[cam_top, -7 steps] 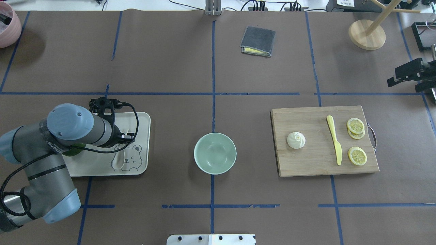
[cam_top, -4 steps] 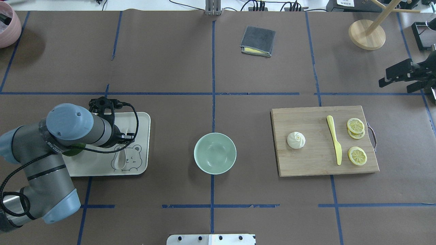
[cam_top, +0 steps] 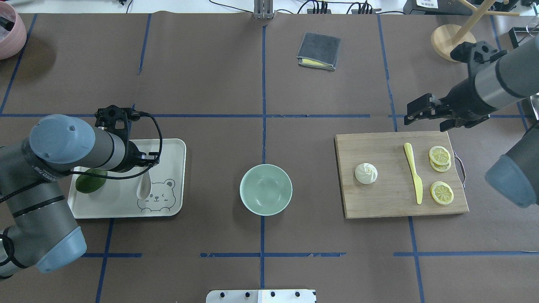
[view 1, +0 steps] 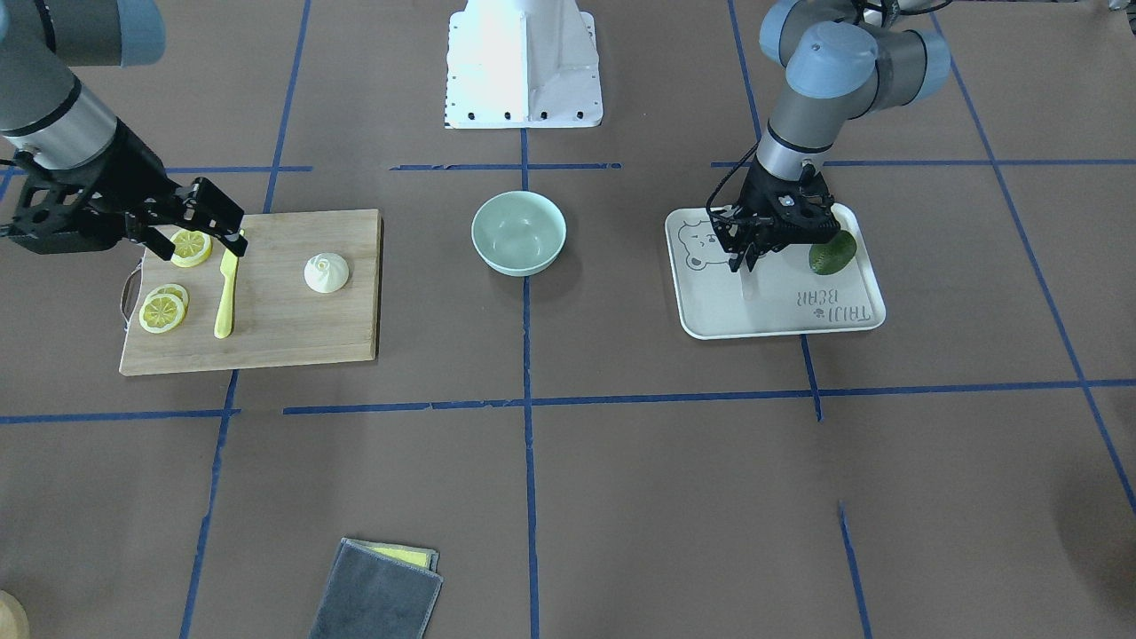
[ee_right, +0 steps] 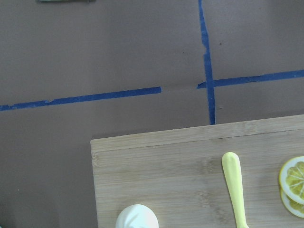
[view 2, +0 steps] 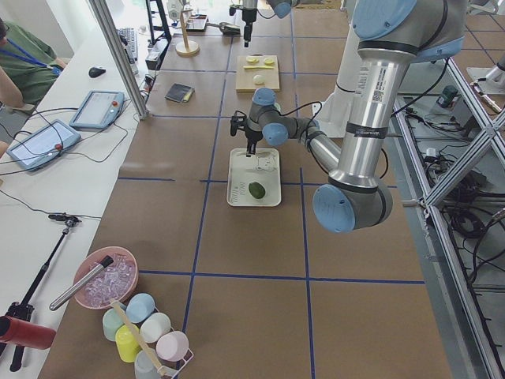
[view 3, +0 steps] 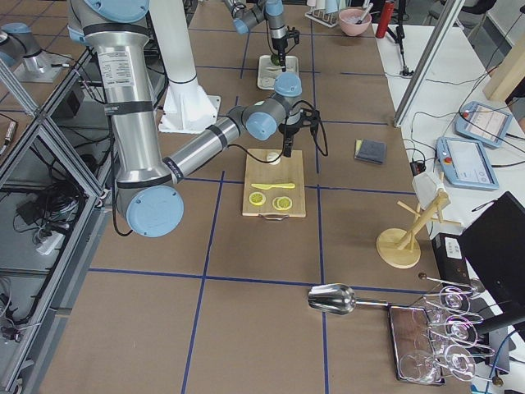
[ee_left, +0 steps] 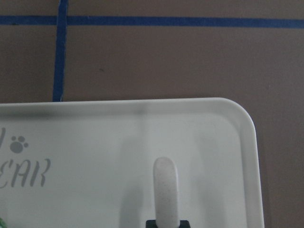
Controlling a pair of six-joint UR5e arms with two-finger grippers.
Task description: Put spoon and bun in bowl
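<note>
A: Left gripper (cam_top: 145,163), status?
B: It was clenched on the handle of the spoon (cam_top: 143,187), above the tray (cam_top: 170,207) that lay on the robot's left of the bowl (cam_top: 249,198). The scoop hung down, possibly touching the tray; I could not tell.
A: And on the bowl's other side?
B: The right gripper (cam_top: 425,118) was released, hovering past the far edge of the cutting board (cam_top: 387,204). The bun (cam_top: 366,173) sat on the board's end nearest the bowl

Open brown table (cam_top: 210,185) lies between the tray (cam_top: 170,153), where the left gripper (cam_top: 148,167) clasps the spoon (cam_top: 143,187), and the bowl (cam_top: 265,190), and again between bowl and cutting board (cam_top: 387,202), where bare wood rings the bun (cam_top: 366,173), well apart from the yellow knife (cam_top: 413,172) and lemon slices (cam_top: 441,192).
</note>
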